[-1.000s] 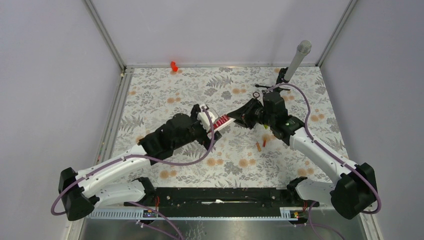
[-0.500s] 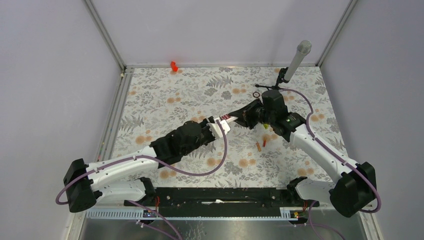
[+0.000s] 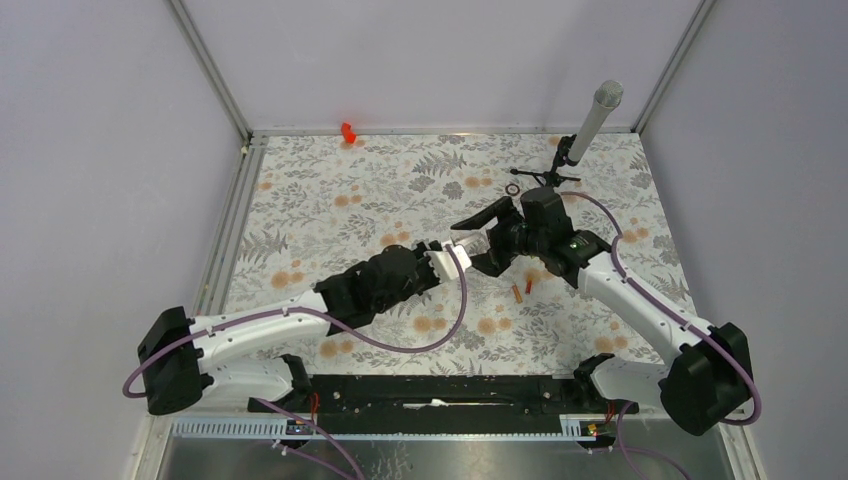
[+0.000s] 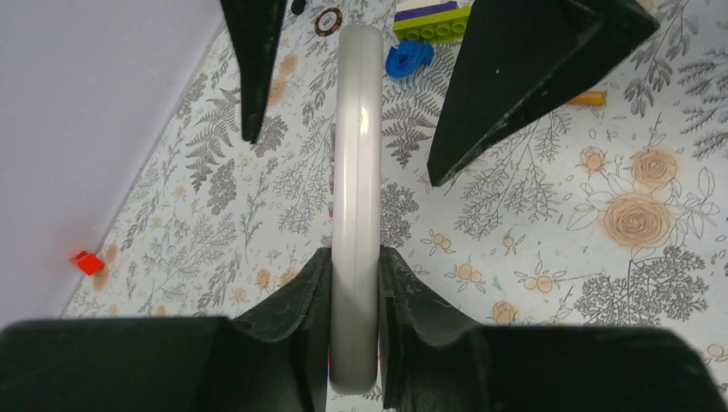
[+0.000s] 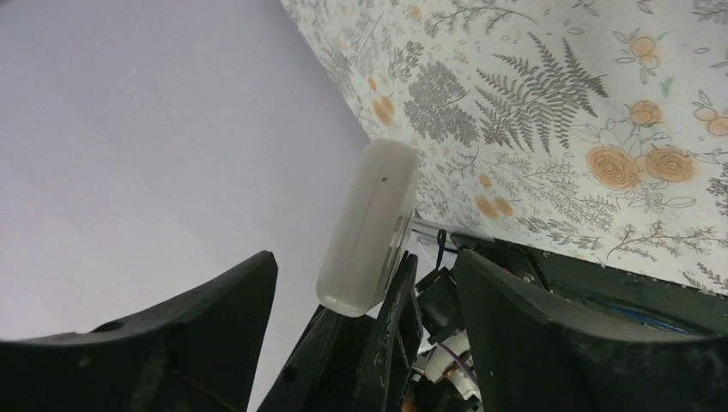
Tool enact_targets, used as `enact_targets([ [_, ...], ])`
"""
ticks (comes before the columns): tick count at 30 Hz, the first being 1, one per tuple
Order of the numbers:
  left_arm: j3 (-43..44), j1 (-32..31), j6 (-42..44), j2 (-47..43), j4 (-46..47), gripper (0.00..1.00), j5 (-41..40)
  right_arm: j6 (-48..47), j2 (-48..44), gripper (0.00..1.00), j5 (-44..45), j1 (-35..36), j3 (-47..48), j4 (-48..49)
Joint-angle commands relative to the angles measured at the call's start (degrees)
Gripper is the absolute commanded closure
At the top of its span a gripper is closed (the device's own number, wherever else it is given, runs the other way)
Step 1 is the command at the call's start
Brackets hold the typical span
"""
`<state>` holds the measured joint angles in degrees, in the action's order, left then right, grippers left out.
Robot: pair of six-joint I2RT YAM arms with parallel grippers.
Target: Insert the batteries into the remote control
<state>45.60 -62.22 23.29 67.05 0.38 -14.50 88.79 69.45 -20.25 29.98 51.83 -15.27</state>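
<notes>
The remote control (image 4: 356, 172) is standing on edge over the middle of the tabletop (image 3: 330, 200), its near end sitting clamped between the fingers (image 4: 311, 296) of the left tool (image 3: 445, 262). The right tool (image 3: 467, 248) is facing it from the right, its jaws lying apart on either side of the remote control's far end, touching neither face. The batteries (image 3: 517, 292) are lying side by side on the tabletop just right of the tools, nearer the bases. A ring (image 3: 513, 189) is lying behind the right tool.
</notes>
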Motion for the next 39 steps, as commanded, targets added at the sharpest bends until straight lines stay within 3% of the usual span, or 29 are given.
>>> enact_targets([
  [1,2.1,0.4,-4.8,0.9,6.7,1.0,-1.8,-3.7,-2.8,0.08,-3.4,0.4,-1.0,8.5],
  [3,2.8,1.7,-7.1,1.9,6.8,1.0,-0.5,-8.1,-4.6,0.02,-2.5,0.4,-2.2,12.4],
  [7,7.2,6.2,-12.6,3.0,1.2,1.0,6.0,-12.9,-9.7,0.0,1.9,0.4,-4.9,16.6],
  [12,7.6,14.9,-21.2,1.3,0.1,1.0,22.6,-25.9,-13.8,0.0,3.8,0.4,-5.0,19.0],
  [15,11.4,18.1,-24.4,2.3,-3.7,1.0,28.6,-36.9,-15.8,0.01,3.4,0.4,-4.8,19.3],
  [22,18.0,22.4,-30.2,6.5,-10.7,1.0,46.8,-66.3,-18.8,0.0,2.5,0.4,-4.7,18.9],
  [27,20.4,22.7,-30.3,5.9,-16.7,1.0,56.1,-73.7,-17.5,0.0,1.4,0.4,-3.1,16.2],
  [30,20.6,22.7,-28.4,4.6,-19.7,1.0,59.9,-77.9,-17.9,0.0,-6.1,0.4,-2.9,14.7],
  [35,23.4,23.1,-18.9,4.4,-30.5,1.0,62.2,-84.0,-16.6,0.01,-30.9,0.4,-2.3,10.0],
  [39,26.2,23.7,-12.7,4.9,-39.6,1.0,65.0,-83.5,-15.4,0.06,-39.8,0.4,-2.8,9.3],
])
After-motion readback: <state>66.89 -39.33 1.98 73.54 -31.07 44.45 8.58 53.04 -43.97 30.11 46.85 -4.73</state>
